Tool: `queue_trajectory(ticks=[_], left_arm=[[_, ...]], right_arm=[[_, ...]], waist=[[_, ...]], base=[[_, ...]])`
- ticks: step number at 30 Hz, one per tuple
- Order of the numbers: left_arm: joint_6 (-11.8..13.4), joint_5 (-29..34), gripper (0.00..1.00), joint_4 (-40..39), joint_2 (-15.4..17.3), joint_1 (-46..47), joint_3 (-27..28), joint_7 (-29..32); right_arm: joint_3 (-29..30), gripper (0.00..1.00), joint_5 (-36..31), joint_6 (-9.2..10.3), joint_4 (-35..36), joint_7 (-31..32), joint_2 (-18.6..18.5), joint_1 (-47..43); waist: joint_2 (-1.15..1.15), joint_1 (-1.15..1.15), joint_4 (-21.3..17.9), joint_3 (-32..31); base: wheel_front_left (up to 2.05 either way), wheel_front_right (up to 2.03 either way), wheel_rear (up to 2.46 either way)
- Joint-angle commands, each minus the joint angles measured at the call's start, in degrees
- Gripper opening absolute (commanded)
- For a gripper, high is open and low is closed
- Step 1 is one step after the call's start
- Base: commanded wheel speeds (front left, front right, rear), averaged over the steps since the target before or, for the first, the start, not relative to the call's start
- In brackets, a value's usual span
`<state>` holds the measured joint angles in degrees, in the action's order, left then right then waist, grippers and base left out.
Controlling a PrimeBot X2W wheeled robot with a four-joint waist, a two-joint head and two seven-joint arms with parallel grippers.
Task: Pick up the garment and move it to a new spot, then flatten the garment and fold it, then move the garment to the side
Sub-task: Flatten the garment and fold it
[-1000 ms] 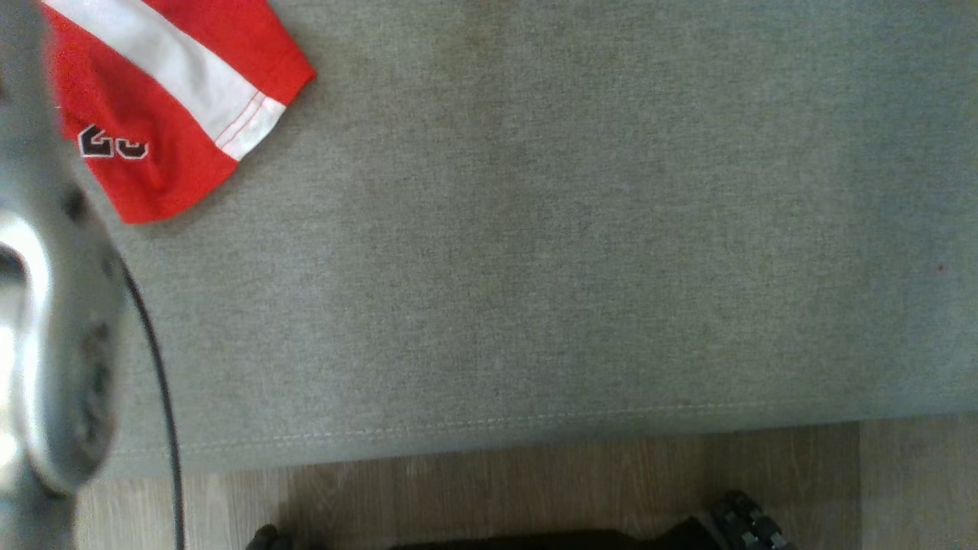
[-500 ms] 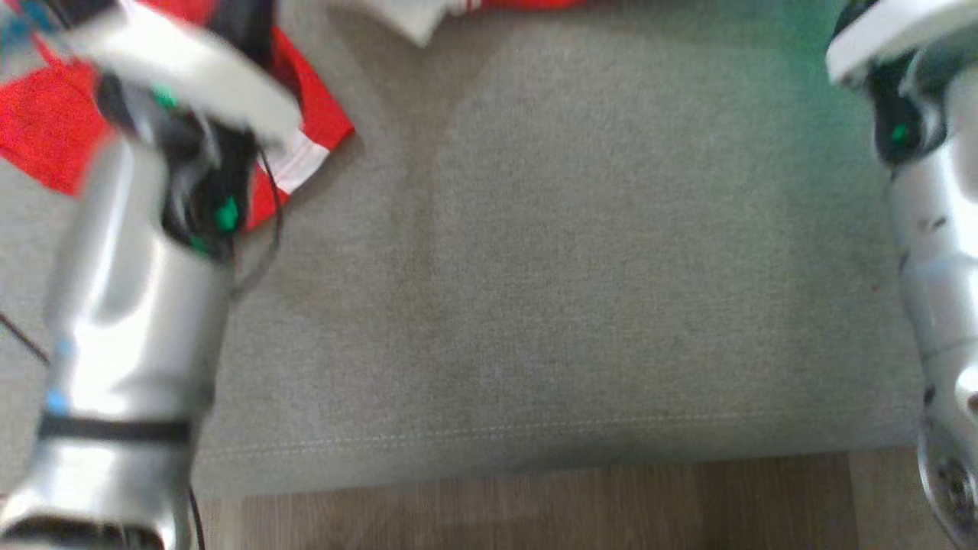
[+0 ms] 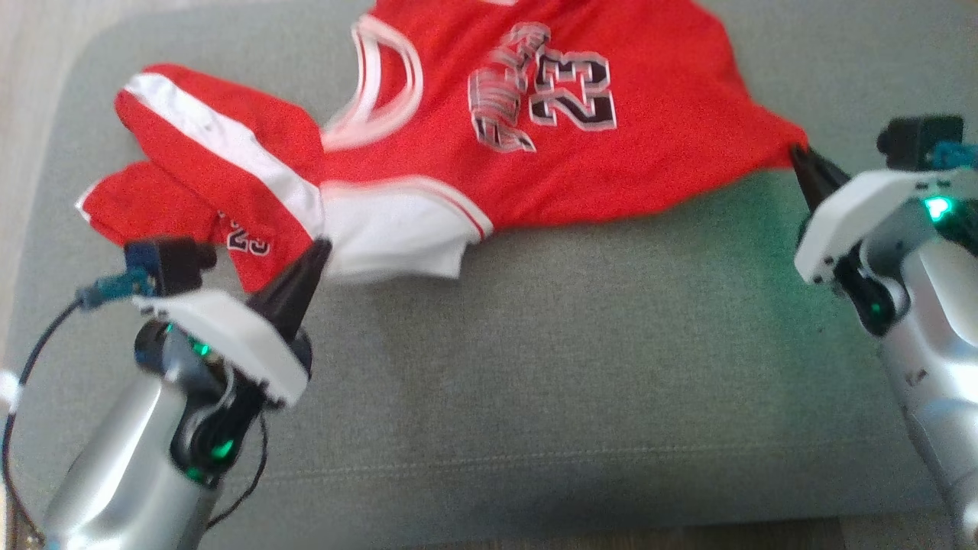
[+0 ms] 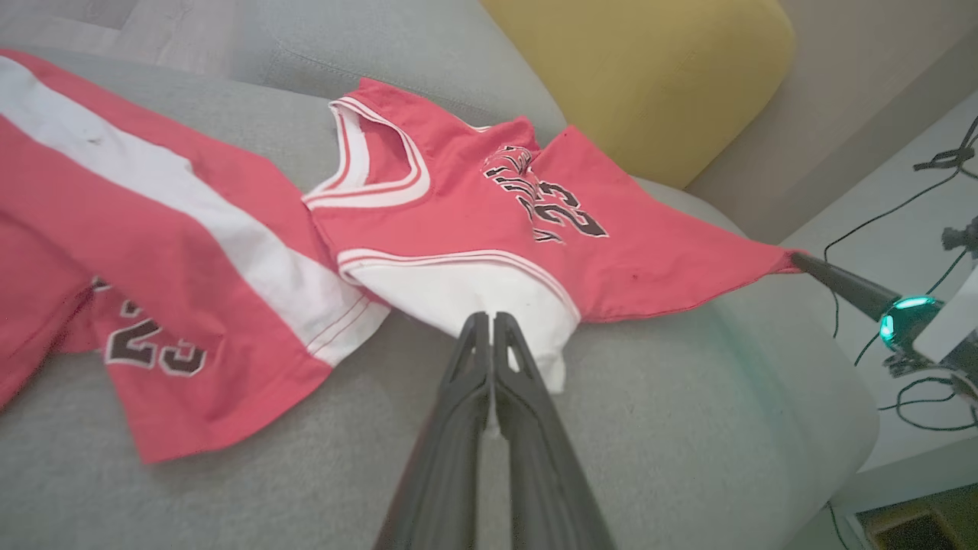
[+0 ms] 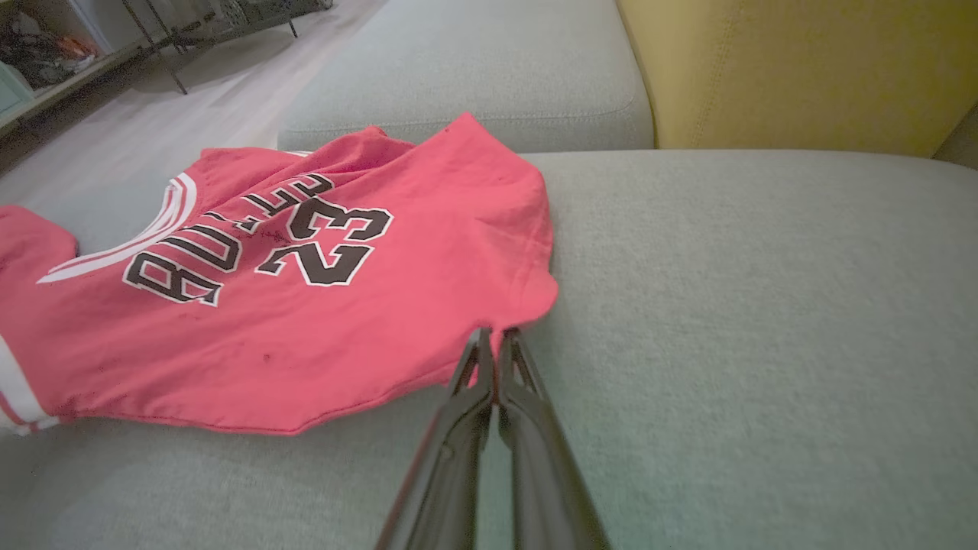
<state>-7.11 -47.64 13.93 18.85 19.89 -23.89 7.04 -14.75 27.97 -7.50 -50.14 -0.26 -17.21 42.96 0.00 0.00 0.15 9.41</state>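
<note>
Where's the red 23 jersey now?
In the head view the jersey lies far back on the grey cushion, stretched between the left gripper and right gripper, red shorts at its left.

Garment (image 3: 535, 168): lay spread on the seat cushion (image 3: 573, 367), chest up, toward its far side.
Shorts (image 3: 206, 176): lay on the same cushion, left of the garment and touching it (hem against its near-left panel).
Left gripper (image 3: 322, 248): pinched the garment's near-left edge.
Right gripper (image 3: 798, 156): pinched its right corner.
Back cushion (image 4: 649, 76): stood behind the garment.
</note>
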Motion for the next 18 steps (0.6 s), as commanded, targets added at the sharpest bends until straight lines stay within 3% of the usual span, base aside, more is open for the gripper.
queue_trajectory(ticks=[1,10,18], left_arm=[[-0.35,-0.45,0.0,-2.63,3.08,1.2,1.86,0.14],[-0.36,-3.19,0.0,-8.64,8.87,-6.46,-0.37,3.73],[-0.37,-5.3,0.0,-13.53,12.92,-10.3,-2.43,8.62]], right_arm=[[-1.1,0.0,0.76,0.01,2.06,0.59,-1.01,-0.13],[-8.37,0.0,3.94,0.01,4.42,10.65,-8.01,-5.74],[-15.0,0.0,10.08,0.01,10.52,22.42,-15.29,-10.84]], waist=[[0.0,0.0,-0.14,-2.1],[0.0,0.0,-0.77,-5.88],[0.0,0.0,-0.96,-7.75]], base=[[0.0,0.0,0.0],[0.0,0.0,0.0],[0.0,0.0,0.0]])
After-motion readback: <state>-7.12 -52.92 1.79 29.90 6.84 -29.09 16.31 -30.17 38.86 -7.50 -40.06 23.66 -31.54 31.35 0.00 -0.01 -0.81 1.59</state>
